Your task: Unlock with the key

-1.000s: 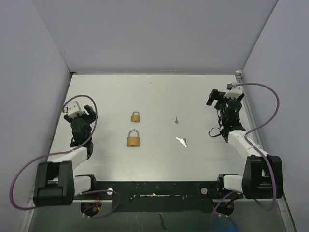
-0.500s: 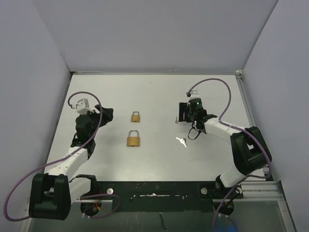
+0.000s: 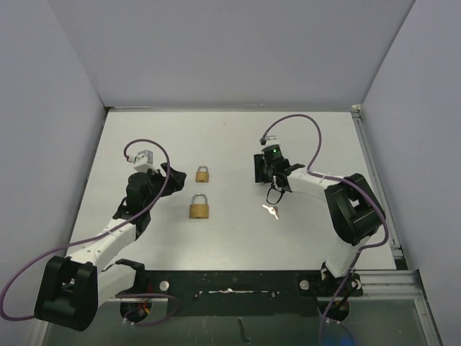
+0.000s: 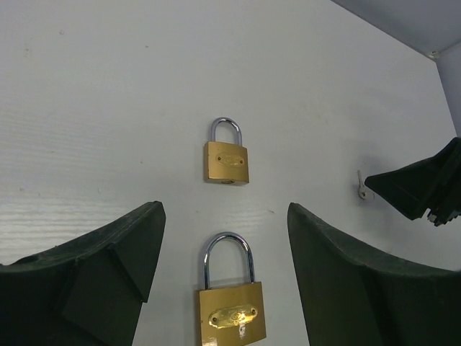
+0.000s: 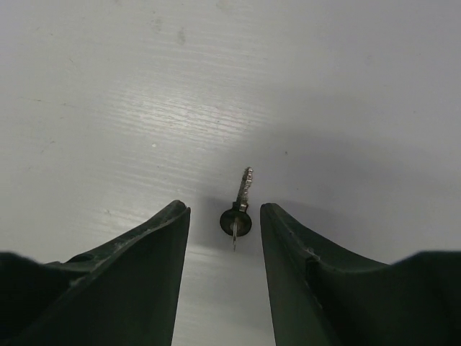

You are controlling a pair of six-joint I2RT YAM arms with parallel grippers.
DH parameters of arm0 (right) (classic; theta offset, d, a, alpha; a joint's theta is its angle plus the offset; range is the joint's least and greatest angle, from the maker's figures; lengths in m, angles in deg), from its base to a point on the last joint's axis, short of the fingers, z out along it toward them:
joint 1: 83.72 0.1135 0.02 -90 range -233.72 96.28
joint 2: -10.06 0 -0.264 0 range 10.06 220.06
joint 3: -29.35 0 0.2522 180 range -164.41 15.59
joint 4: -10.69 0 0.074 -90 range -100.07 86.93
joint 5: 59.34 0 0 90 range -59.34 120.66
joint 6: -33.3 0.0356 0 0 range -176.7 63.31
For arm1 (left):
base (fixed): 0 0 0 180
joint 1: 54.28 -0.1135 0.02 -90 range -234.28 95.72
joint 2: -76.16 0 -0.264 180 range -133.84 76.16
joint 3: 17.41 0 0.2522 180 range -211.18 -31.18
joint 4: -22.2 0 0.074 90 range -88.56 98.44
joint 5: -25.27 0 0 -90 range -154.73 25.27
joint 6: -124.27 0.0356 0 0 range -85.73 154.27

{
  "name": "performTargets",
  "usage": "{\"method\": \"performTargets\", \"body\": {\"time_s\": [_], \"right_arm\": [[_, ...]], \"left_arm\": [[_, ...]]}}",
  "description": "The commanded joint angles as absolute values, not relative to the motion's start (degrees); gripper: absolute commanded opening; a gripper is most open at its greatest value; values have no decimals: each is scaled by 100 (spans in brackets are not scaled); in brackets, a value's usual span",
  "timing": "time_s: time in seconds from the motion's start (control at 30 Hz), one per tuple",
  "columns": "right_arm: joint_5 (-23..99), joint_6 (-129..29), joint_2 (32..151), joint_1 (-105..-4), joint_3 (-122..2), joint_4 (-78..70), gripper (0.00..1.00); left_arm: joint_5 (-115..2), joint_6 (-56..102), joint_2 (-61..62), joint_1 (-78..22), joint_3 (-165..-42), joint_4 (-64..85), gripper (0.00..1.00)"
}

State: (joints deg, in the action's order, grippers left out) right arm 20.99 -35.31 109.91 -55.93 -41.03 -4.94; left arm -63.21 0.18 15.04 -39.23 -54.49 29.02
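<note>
Two brass padlocks lie flat on the white table, a small one [image 3: 202, 174] [image 4: 227, 160] and a larger one [image 3: 200, 207] [image 4: 232, 313] nearer to me. My left gripper [image 3: 169, 173] [image 4: 223, 213] is open, its fingers above the table to the left of the padlocks without touching them. A small silver key [image 5: 240, 209] [image 4: 362, 189] lies on the table between the fingers of my right gripper [image 3: 261, 169] [image 5: 224, 209]. Those jaws stand narrow, with a gap on each side of the key. In the top view the right gripper hides this key.
Another silver key [image 3: 271, 210] lies on the table just in front of my right gripper. Grey walls enclose the table on the left, back and right. The right arm's purple cable [image 3: 295, 119] loops above it.
My right arm has swung from the far right edge to the small key and its jaws have narrowed around it. My left arm has moved right towards the padlocks.
</note>
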Motion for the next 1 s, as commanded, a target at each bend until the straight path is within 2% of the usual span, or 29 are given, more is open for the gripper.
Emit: {"method": "performTargets", "body": {"time_s": [0.0,0.17,0.33,0.5,0.63,0.8,0.97], "right_arm": [[1844,-3446,11129,-5493,-4485,-681,44],[1714,-3327,11193,-5469,-4540,-881,41],[1677,-3298,11214,-5461,-4490,-886,33],[1687,-3271,11296,-5455,-4497,-893,31],[1710,-3270,11347,-5455,-4519,-896,22],[1721,-3270,11416,-5449,-4574,-953,15],[1672,-3265,11325,-5451,-4559,-964,2]], "left_arm": [[-6356,104,1468,-3866,-5742,3029,68],[-6372,131,1494,-3837,-5685,3038,68],[-6386,148,1516,-3838,-5650,3052,67],[-6393,157,1487,-3838,-5624,3089,67],[-6394,162,1465,-3841,-5615,3099,68],[-6386,166,1438,-3841,-5613,3120,67],[-6378,170,1407,-3838,-5614,3125,67]]}}
